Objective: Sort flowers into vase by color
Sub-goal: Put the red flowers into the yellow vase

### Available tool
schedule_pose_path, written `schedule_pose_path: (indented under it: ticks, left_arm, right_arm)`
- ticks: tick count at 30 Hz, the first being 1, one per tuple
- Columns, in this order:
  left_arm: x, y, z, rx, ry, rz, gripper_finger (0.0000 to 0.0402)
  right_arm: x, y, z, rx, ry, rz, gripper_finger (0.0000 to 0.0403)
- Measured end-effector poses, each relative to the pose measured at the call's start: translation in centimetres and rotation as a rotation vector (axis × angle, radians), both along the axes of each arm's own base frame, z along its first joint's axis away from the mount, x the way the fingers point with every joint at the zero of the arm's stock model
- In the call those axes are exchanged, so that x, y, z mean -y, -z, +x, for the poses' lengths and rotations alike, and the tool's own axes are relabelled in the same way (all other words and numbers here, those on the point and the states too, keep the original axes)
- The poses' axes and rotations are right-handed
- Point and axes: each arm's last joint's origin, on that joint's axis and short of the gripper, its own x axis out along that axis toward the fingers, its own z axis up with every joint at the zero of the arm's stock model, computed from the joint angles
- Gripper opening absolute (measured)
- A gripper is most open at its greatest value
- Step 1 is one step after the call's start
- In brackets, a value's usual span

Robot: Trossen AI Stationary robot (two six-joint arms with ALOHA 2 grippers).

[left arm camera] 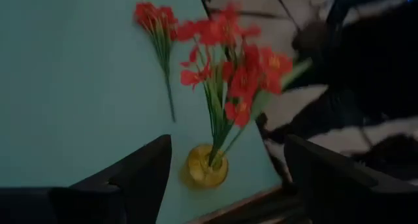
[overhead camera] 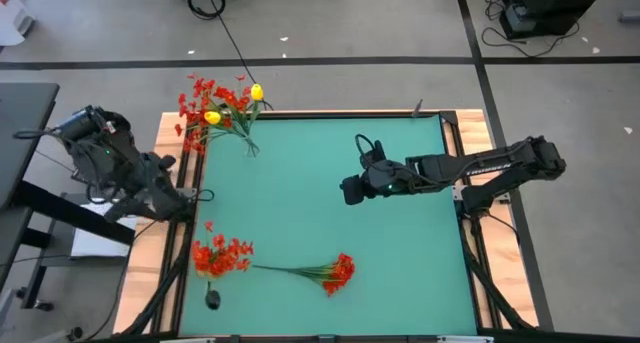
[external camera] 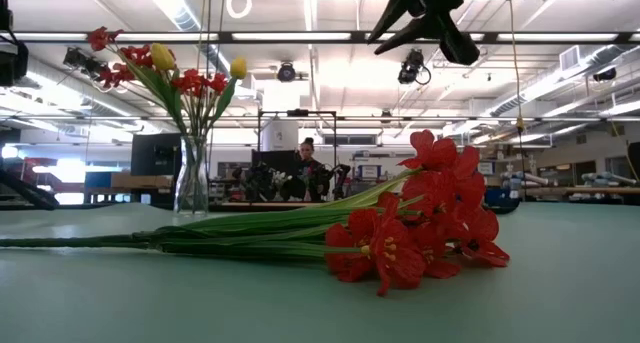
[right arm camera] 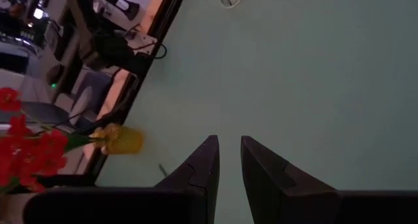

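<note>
Flowers (overhead camera: 320,273) lying loose at lower centre of the table (overhead camera: 400,283) should be approached by the right claw (overhead camera: 350,190), nearly pressed together, re-spread, stem pinched mid-length.

On the table (overhead camera: 400,273), 2 vases stand along the left edge — one (overhead camera: 249,146) at the far corner, one (overhead camera: 213,299) at the near corner, both holding flowers. A loose spray (overhead camera: 318,272) lies flat just right of the near vase. The right gripper (overhead camera: 352,189) hangs above mid-table — the left gripper (overhead camera: 195,196) sits at the left edge, between the vases.
</note>
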Motion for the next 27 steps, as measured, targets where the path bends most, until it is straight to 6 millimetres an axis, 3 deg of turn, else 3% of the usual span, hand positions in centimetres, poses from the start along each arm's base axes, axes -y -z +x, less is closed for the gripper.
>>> schedule_pose_path:
  ticks: [5,11,16,23,27]
  left_arm:
    - [-0.9,-1.5,-0.4,0.063,-0.086,-0.045,0.0281]
    - [-1.1,-4.1,-0.2,0.168,-0.159,-0.043,0.0266]
    - [-0.4,-6.3,0.6,0.234,-0.197,0.002,0.0265]
    - [1.2,-8.1,2.2,0.262,-0.29,0.057,0.0265]
    - [1.9,-8.9,2.9,0.264,-0.342,0.055,0.0265]
  right_arm:
    - [-1.9,1.2,1.6,0.023,-0.051,0.045,0.0074]
    - [-4.9,4.9,5.1,0.052,-0.187,0.104,0.0074]
    - [-6.8,7.7,6.8,0.055,-0.279,0.107,0.0074]
    - [-8.9,9.3,7.9,-0.025,-0.517,-0.037,0.0077]
    - [-9.8,9.8,8.8,-0.116,-0.684,-0.172,0.0103]
